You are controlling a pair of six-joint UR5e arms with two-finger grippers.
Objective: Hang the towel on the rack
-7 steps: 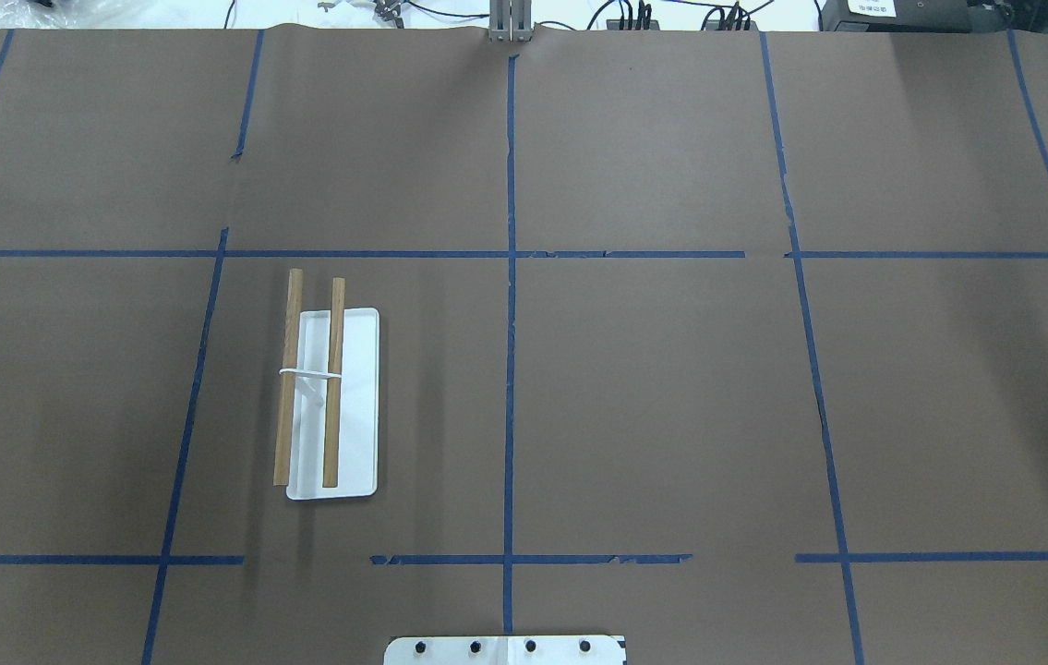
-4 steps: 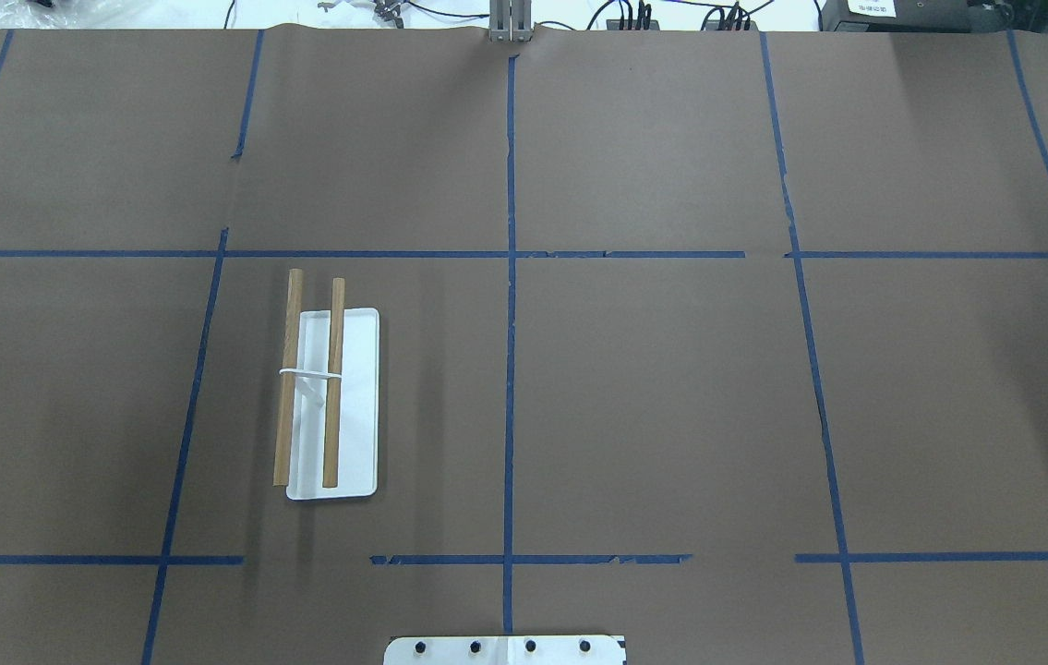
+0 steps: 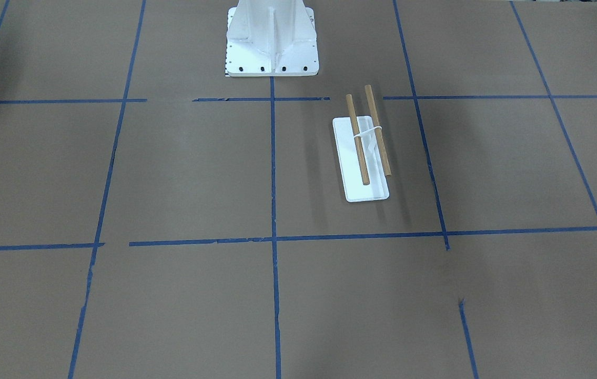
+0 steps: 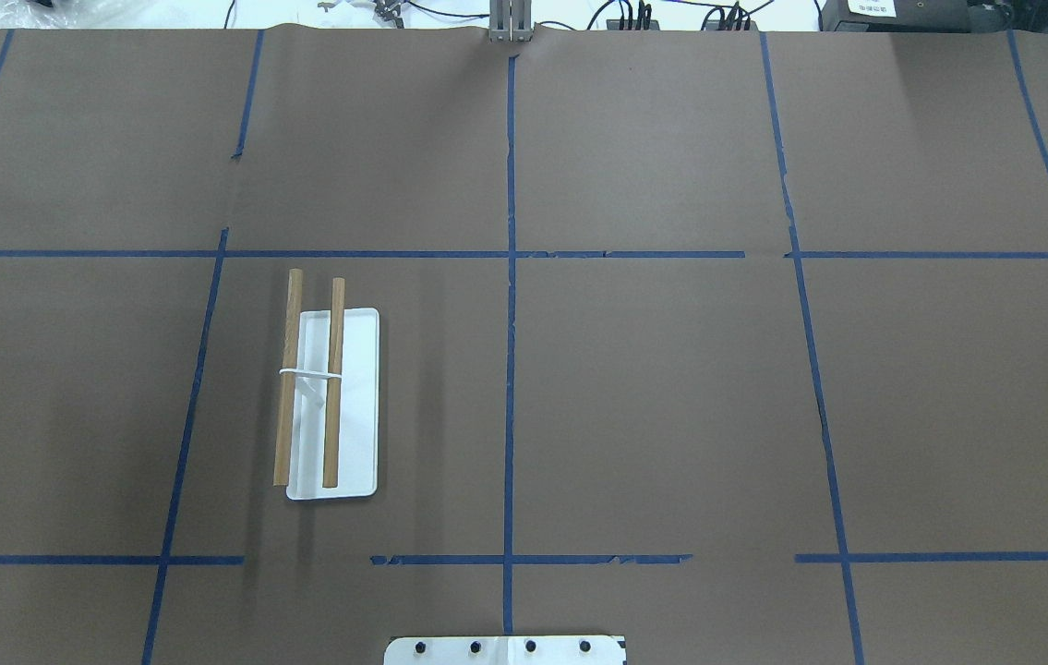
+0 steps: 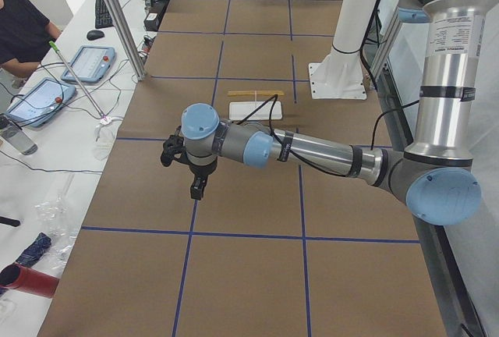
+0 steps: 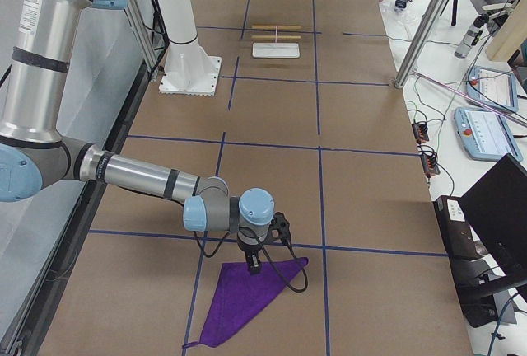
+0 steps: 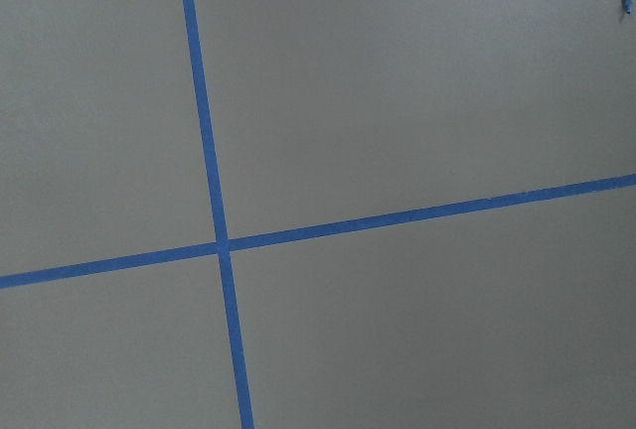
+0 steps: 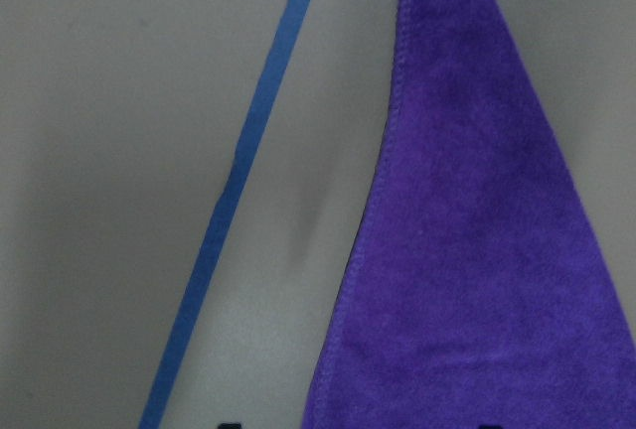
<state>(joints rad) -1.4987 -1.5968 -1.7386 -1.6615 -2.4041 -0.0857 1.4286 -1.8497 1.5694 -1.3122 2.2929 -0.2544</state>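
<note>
The rack [image 4: 331, 399] has two light-brown dowels over a flat white base and stands left of the table's middle; it also shows in the front view [image 3: 366, 158]. The purple towel [image 6: 247, 298] lies flat on the table at the robot's far right end, also seen in the right wrist view [image 8: 477, 250]. My right gripper [image 6: 254, 267] hangs just above the towel's upper edge; two dark fingertips [image 8: 230, 425] stand wide apart at the wrist view's bottom edge, so it is open. My left gripper [image 5: 196, 189] hovers over bare table beyond the rack; I cannot tell if it is open or shut.
The large white bolted pedestal [image 3: 271, 39] stands at the robot's side of the table. Blue tape lines [image 4: 511, 277] divide the brown table cover. A metal post [image 6: 424, 22] and operator tablets [image 6: 494, 133] stand off the far table edge.
</note>
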